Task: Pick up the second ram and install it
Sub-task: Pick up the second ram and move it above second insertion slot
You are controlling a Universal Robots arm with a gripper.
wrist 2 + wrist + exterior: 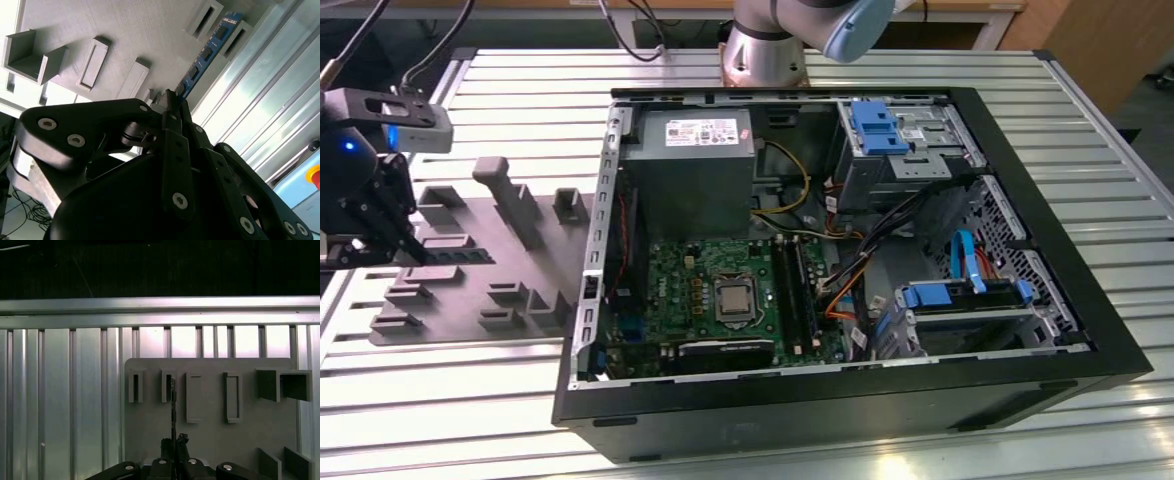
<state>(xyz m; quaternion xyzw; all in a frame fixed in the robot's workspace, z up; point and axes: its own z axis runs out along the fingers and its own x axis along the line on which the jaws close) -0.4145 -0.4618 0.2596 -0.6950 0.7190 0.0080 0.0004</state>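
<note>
Here, gripper (170, 102): clenched on one end of the second ram (207, 50), its fingertips pinching the board's flat faces.
Second ram: a narrow stick that was held in the air above the grey fixture plate (210, 440), clear of the plate's raised slot blocks. It was at the exterior view's left, well apart from the computer.
Doing it well: probably a steady carry to the memory slots, keeping the stick level, since an end grip could let it tilt and bind.
Fixture plate: lay below the stick; the nearby pockets looked bare.
Computer case (854, 400): lay open, holding a power supply (687, 170), the motherboard (674, 290) and its black memory slots (790, 290).
</note>
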